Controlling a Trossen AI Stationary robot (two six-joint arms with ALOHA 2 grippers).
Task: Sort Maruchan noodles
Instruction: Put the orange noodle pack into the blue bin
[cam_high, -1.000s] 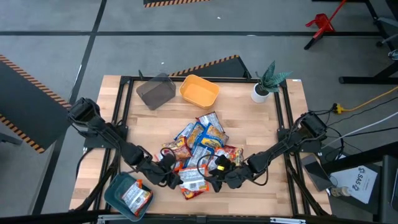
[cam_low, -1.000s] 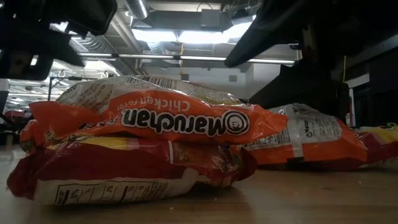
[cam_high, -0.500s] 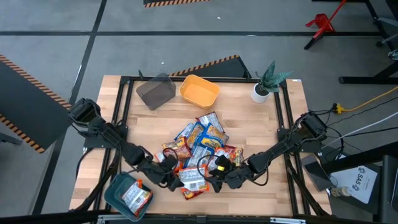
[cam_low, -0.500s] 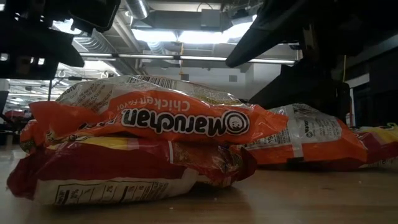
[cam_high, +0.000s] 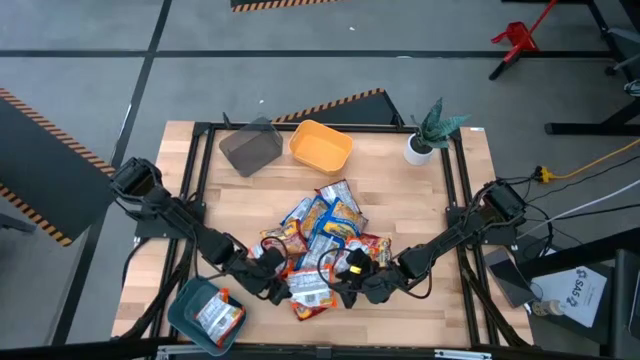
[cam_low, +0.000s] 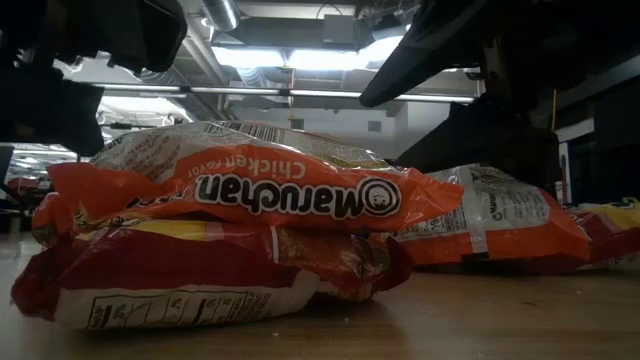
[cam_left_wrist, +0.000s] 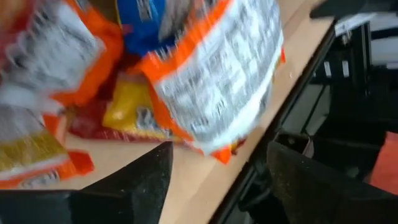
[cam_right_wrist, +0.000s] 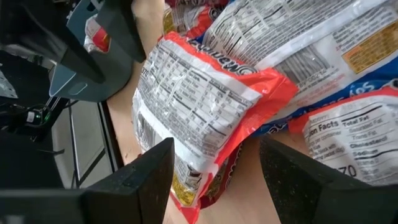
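Note:
A pile of Maruchan noodle packets (cam_high: 322, 243), orange-red, blue-yellow and silver-white, lies on the wooden table's middle near part. In the low view an orange packet (cam_low: 240, 190) lies on top of a red one (cam_low: 200, 270). One more packet (cam_high: 220, 318) lies in the teal bin (cam_high: 190, 300) at the near left. My left gripper (cam_high: 276, 281) is open at the pile's near-left edge, facing an orange packet's white back (cam_left_wrist: 217, 74). My right gripper (cam_high: 342, 287) is open at the pile's near-right edge, its fingers either side of an orange-red packet's end (cam_right_wrist: 199, 112).
A grey bin (cam_high: 250, 147) and a yellow bin (cam_high: 320, 145) stand at the table's far side, and a small potted plant (cam_high: 430, 135) stands at the far right. A black frame (cam_high: 200, 180) runs round the table. Bare wood lies between the bins and the pile.
My left gripper has edged a little toward the pile of packets. The packets lie as they did.

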